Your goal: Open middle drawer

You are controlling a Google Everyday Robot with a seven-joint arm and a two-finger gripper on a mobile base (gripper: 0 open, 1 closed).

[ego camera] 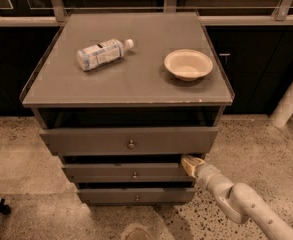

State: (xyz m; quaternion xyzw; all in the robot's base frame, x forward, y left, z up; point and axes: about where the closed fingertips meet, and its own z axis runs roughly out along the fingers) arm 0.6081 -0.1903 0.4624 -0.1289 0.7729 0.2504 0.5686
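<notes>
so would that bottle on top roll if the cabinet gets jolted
The bottle lies on its side, so it would probably roll if nudged. It looks like thin plastic, so likely light. The gripper sits well below it, at the right end of the middle drawer.

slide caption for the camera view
Gripper at right end of the middle drawer; bottle and bowl on the cabinet top.
</notes>
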